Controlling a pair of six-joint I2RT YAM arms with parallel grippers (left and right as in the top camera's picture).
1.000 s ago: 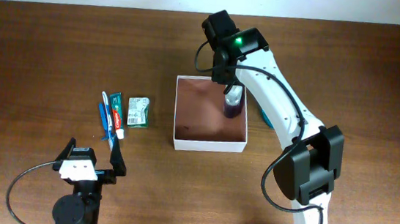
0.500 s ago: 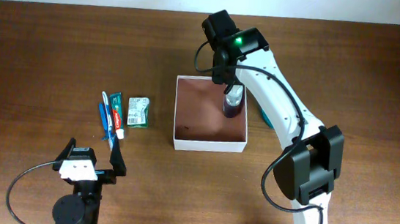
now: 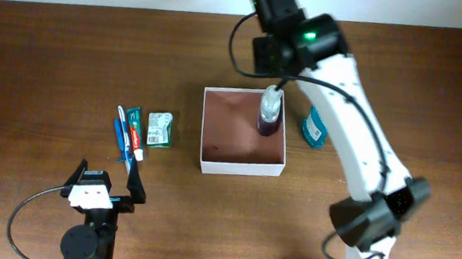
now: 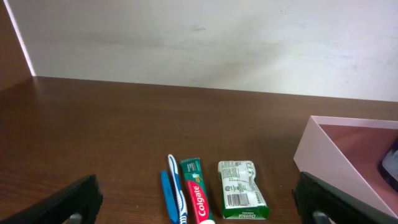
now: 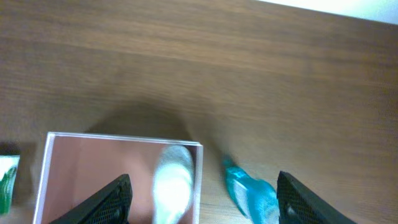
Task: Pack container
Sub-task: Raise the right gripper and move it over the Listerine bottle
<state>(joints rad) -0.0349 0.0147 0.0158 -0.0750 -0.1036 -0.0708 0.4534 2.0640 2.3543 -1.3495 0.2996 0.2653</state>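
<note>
Though closed round the purple bottle (image 3: pixel 269 112) a second ago, now lifted clear of it, right gripper (image 5: pixel 205 198) jaws apart and empty.
Left upright in the far right corner of the container (image 3: pixel 240 166), mid-table; teal bottle (image 3: pixel 314 127) uncovered just beside. Left gripper (image 4: pixel 199 208) jaws wide, empty. Brown wood table (image 3: pixel 50 61), white wall (image 4: pixel 199 43).

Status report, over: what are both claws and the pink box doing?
Left gripper open, empty. Right gripper open, empty, over far edge of container. One bottle standing inside. Teal bottle outside; nothing blocking.
</note>
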